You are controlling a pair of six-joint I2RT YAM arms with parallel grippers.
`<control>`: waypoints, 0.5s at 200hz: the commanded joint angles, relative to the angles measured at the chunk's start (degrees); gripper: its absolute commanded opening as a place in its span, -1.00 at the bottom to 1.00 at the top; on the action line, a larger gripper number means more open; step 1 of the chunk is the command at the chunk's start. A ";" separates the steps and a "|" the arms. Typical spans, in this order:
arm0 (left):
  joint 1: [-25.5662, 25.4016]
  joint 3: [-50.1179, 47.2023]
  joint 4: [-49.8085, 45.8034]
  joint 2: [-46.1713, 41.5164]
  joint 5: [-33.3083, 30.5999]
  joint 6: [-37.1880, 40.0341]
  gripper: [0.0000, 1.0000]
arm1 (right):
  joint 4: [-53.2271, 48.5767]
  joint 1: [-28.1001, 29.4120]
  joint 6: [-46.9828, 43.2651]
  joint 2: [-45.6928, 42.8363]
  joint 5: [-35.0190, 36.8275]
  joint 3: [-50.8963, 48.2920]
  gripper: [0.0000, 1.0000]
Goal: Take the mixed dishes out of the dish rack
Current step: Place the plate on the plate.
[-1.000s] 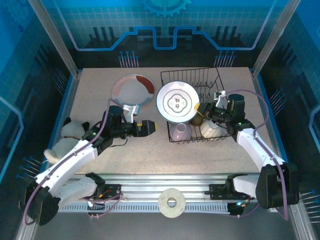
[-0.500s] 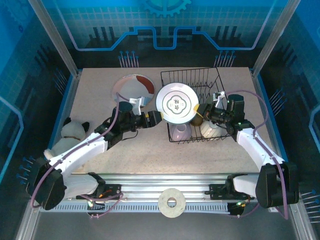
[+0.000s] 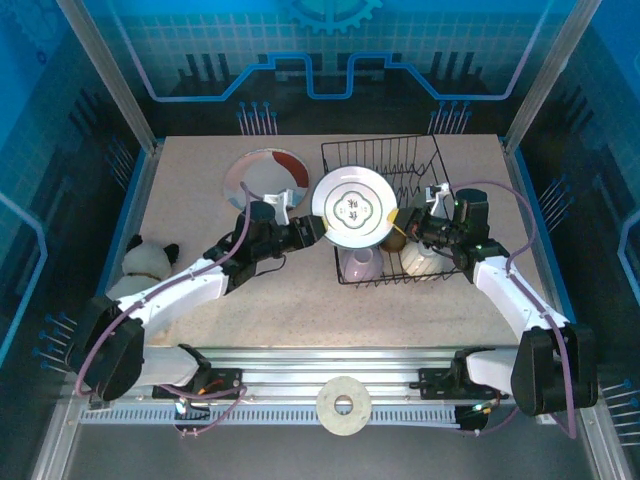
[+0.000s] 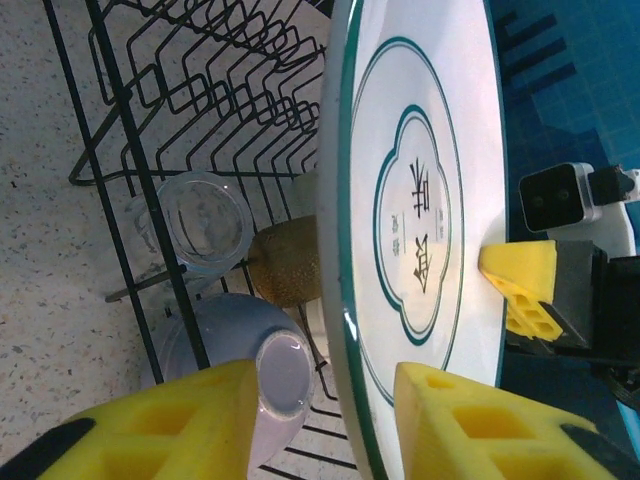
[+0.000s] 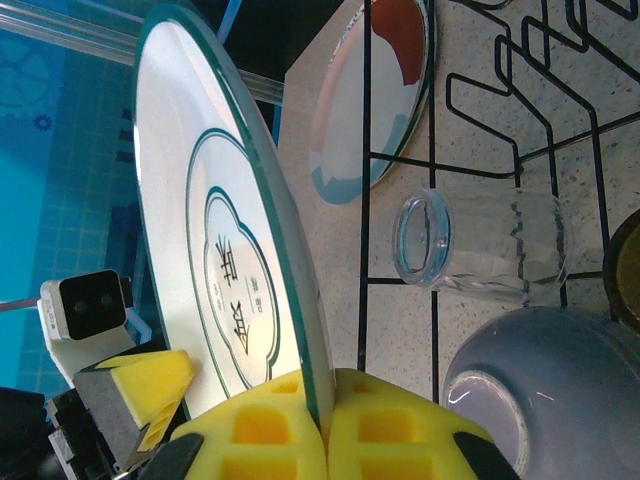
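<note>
Left pincer (image 4: 325,400) has been brought across the table to the plate (image 3: 352,207) since 1 second ago, and its jaws have been narrowed. They are spread astride the left rim, with a gap left on 1 side. Right pincer (image 5: 322,415) is kept pinched on the opposite rim. The plate is held at the left side of the rack (image 3: 420,158). 1 bowl (image 4: 285,370) and 1 cup (image 4: 285,265) are partly hidden behind it.

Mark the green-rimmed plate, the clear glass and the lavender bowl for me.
green-rimmed plate (image 3: 350,207), top external view, printed centre
clear glass (image 5: 490,245), right wrist view, side wall
lavender bowl (image 4: 284,371), left wrist view, base
</note>
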 commanded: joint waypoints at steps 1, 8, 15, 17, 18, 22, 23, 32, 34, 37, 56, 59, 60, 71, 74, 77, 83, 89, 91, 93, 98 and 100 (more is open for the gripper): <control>-0.57 2.07 2.88 1.13 -1.53 -0.96 -0.29 | 1.95 -0.75 0.43 0.09 -2.33 -0.50 -1.00; -0.56 1.99 3.05 1.19 -1.85 -1.18 -0.32 | 1.97 -0.88 0.43 0.18 -2.41 -0.48 -1.00; -0.53 1.88 3.29 1.18 -2.20 -1.49 -0.36 | 2.04 -0.89 0.43 0.17 -2.39 -0.49 -1.00; -0.57 1.81 3.39 1.18 -2.31 -1.51 -0.37 | 2.05 -0.92 0.39 0.17 -2.46 -0.49 -1.00; -0.57 1.80 3.38 1.18 -2.37 -1.53 -0.39 | 2.05 -0.92 0.41 0.18 -2.47 -0.49 -1.00; -0.64 1.72 3.55 1.18 -2.50 -1.64 -0.43 | 2.06 -0.91 0.36 0.18 -2.39 -0.49 -1.00; -0.61 1.71 3.54 1.18 -2.51 -1.64 -0.44 | 2.06 -0.92 0.40 0.17 -2.35 -0.49 -1.00; -0.61 1.59 3.65 1.18 -2.76 -1.96 -0.54 | 1.97 -0.93 0.28 0.22 -2.39 -0.49 -1.00; -0.59 1.60 3.70 1.18 -2.82 -2.02 -0.56 | 1.97 -0.90 0.26 0.25 -2.32 -0.49 -1.00; -0.65 1.56 3.69 1.18 -2.87 -2.10 -0.59 | 1.97 -0.92 0.27 0.24 -2.38 -0.49 -1.00; -0.66 1.17 4.37 1.27 -2.83 -2.59 -0.85 | 2.17 -0.88 0.27 0.46 -2.55 -0.49 -1.00; -0.60 1.09 4.50 1.27 -2.80 -2.68 -0.90 | 2.18 -0.89 0.26 0.52 -2.63 -0.49 -1.00; -0.63 1.04 4.55 1.27 -2.79 -2.68 -0.91 | 2.21 -0.91 0.26 0.53 -2.64 -0.45 -1.00; -0.60 0.36 5.20 1.13 -2.81 -3.36 -1.00 | 2.25 -0.88 0.27 0.52 -2.68 -0.48 -1.00; -0.62 0.17 5.42 1.11 -2.85 -3.54 -1.00 | 2.26 -0.86 0.18 0.53 -2.73 -0.49 -1.00; -0.64 -0.05 5.59 1.02 -2.87 -3.69 -1.00 | 2.36 -0.85 0.21 0.53 -2.79 -0.49 -1.00; -0.70 -0.29 5.94 0.85 -3.03 -4.03 -1.00 | 2.54 -0.92 0.18 0.51 -2.88 -0.49 -1.00; -0.71 -0.61 6.00 0.66 -3.28 -4.29 -1.00 | 2.57 -0.81 0.12 0.46 -2.76 -0.50 -1.00; -0.63 -0.75 6.00 0.59 -3.37 -4.39 -1.00 | 2.45 -0.76 0.11 0.45 -2.81 -0.50 -1.00; -0.68 -0.80 6.07 0.53 -3.50 -4.52 -1.00 | 2.42 -0.78 0.11 0.44 -2.76 -0.49 -1.00; -0.72 -1.08 6.28 0.42 -3.57 -4.67 -1.00 | 2.41 -0.79 0.01 0.44 -2.83 -0.49 -1.00; -0.74 -1.11 6.33 0.35 -3.57 -4.70 -1.00 | 2.39 -0.80 0.00 0.44 -2.76 -0.49 -1.00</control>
